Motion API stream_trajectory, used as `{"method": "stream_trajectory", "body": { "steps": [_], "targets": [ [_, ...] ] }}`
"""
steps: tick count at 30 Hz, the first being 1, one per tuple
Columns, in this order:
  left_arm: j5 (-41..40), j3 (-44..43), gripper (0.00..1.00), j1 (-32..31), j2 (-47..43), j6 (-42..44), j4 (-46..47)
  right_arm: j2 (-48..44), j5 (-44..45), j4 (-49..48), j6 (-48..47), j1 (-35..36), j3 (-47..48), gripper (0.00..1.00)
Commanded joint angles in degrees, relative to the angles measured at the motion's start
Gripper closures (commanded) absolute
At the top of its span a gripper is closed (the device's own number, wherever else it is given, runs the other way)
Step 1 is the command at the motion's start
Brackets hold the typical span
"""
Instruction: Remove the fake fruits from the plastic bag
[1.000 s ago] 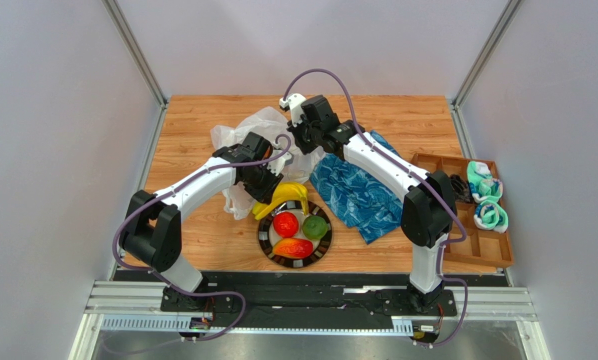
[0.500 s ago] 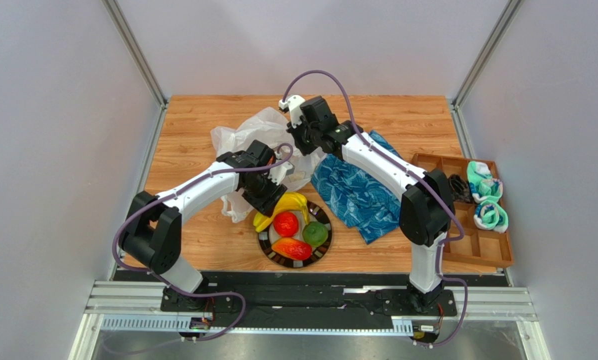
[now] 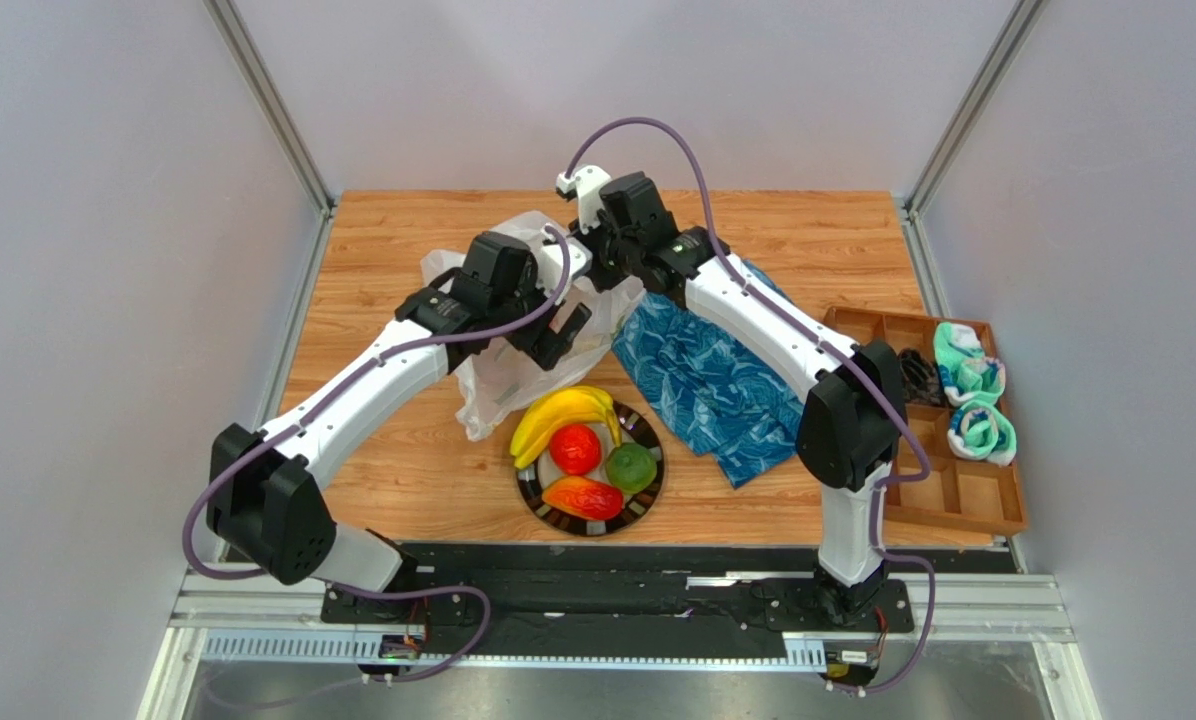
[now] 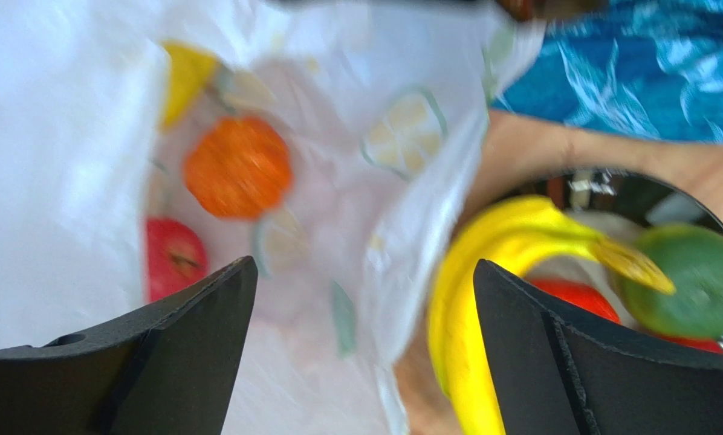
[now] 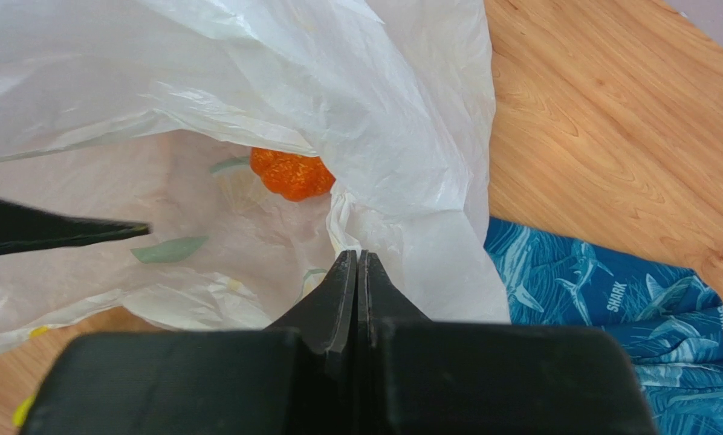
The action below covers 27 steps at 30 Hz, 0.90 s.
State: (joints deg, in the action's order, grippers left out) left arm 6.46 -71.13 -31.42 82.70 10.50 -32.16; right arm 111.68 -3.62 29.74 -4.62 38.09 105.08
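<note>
The plastic bag (image 3: pixel 484 393) lies crumpled at the table's middle left, its mouth held up. My right gripper (image 3: pixel 607 285) (image 5: pixel 357 256) is shut on the bag's rim. Inside the bag (image 4: pixel 65 136) lie an orange fruit (image 4: pixel 238 168) (image 5: pixel 291 174), a red one (image 4: pixel 173 258) and a yellow piece (image 4: pixel 185 77). My left gripper (image 3: pixel 559 333) (image 4: pixel 363 267) hangs open and empty over the bag's mouth. A banana bunch (image 3: pixel 559 413) (image 4: pixel 483 290), a red fruit (image 3: pixel 573 447), a green one (image 3: pixel 631 465) and a mango shape (image 3: pixel 586 497) rest on the black-rimmed plate (image 3: pixel 589 528).
A blue patterned cloth (image 3: pixel 709 383) lies right of the bag and plate. A wooden compartment tray (image 3: pixel 995 495) at the right edge holds teal-and-white items (image 3: pixel 972 398) and a black object (image 3: pixel 920 375). Metal frame posts stand at the back corners.
My left gripper let the banana bunch go onto the plate, opened wide and moved back up over the bag. The right gripper stayed shut on the bag's rim.
</note>
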Motion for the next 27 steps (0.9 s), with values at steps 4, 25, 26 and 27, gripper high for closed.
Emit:
{"method": "stream_trajectory", "body": {
  "steps": [4,25,26,27],
  "targets": [
    [2.14,-4.45,0.09,5.57,6.16,5.14,8.61,-4.88,-7.78,2.6,11.47,1.11,3.64,1.0],
    [-0.74,1.01,0.02,9.88,13.26,16.92,9.85,-5.42,-10.18,2.7,18.24,2.34,4.08,1.0],
    [-0.83,-0.74,0.01,10.41,14.24,16.22,9.32,-5.51,-10.53,2.78,18.42,2.34,4.0,1.0],
    [-0.75,-1.46,0.01,10.5,15.2,16.04,9.05,-5.59,-10.97,2.87,18.51,2.34,3.91,1.0]
  ]
}}
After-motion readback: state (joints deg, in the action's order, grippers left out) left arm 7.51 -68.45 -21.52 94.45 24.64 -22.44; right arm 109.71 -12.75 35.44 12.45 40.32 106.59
